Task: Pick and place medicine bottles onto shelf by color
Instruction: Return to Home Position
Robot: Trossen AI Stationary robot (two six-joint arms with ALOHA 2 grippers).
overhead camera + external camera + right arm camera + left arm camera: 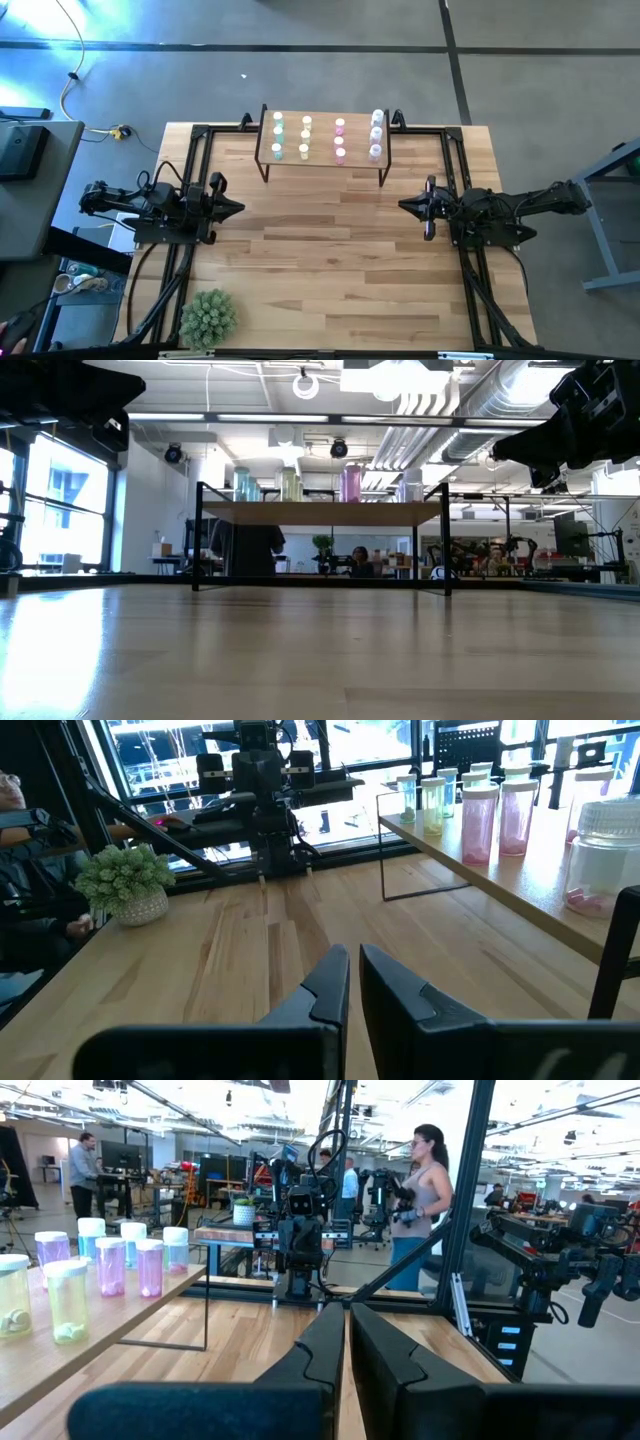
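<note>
The shelf point(322, 138) stands on thin black legs at the table's far middle. On it stand the medicine bottles point(306, 137) in four rows by color: green, yellow, pink and lavender-white from left to right. The low view shows them upright on the board point(320, 512). My left gripper point(238, 208) hangs shut above the table's left side, pointing level toward the right. My right gripper point(405, 206) hangs shut above the right side, pointing toward the left. Both are nearer than the shelf and have nothing between their fingers point(325, 1345) point(330, 982).
A spiky green plant ball point(208, 318) sits in a pot at the near left corner. Black frame rails point(190, 170) point(455, 170) run along the table's left and right sides. Bare tabletop point(330, 250) lies between the arms. People stand in the room beyond.
</note>
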